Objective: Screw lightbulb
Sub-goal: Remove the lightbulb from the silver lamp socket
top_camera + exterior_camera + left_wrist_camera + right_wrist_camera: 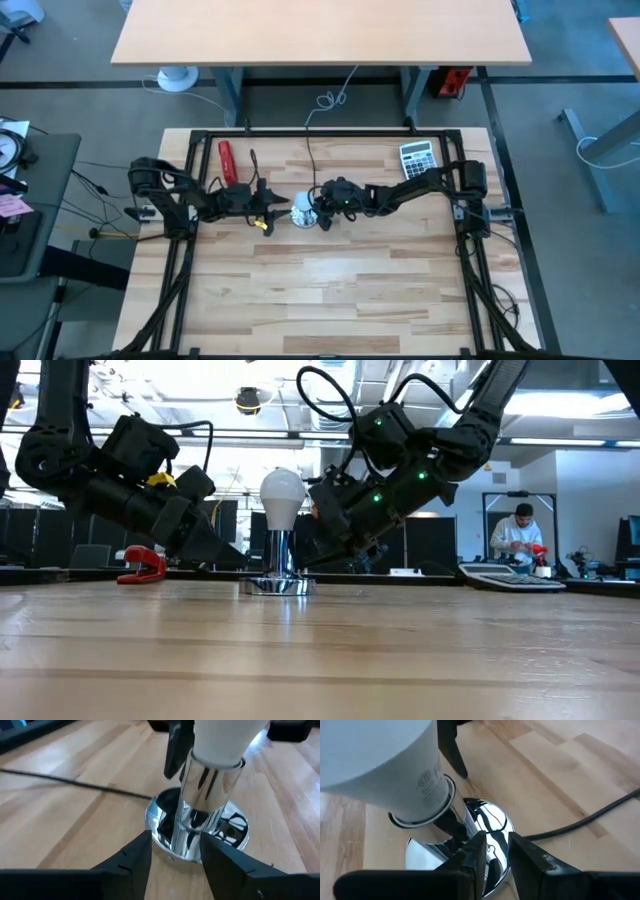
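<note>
High view: lightbulb (303, 210) sat upright in a shiny metal socket (301, 218) near mid-table (330, 300), black cord (308, 150) running off toward the far edge. Left gripper (268, 212) reached in from the left side, right gripper (322, 214) from the right; both just beside the socket. Red tool (228, 160) lay behind the left arm, calculator (417, 157) near the far right corner.

Low view: white bulb (282, 497) stood on top of the chrome stem (279, 557), round base flat on the table. Both arms angled down on either side of it. Person (519, 538) in the room bkgd, well apart.

Left wrist view: left gripper (176, 851) spread apart, fingers (134, 856) either side of the socket stem (200, 815) low down, by the base flange; a gap showed on the left side, so not clamped. Bulb neck (220, 745) seated in the socket's top.

Right wrist view: right gripper (496, 851) with fingers (472, 851) nearly together, narrow gap, down at the socket base (487, 827). Couldn't tell whether it pinched the stem or just sat in front. Bulb (385, 760) above, its collar at the socket rim.
</note>
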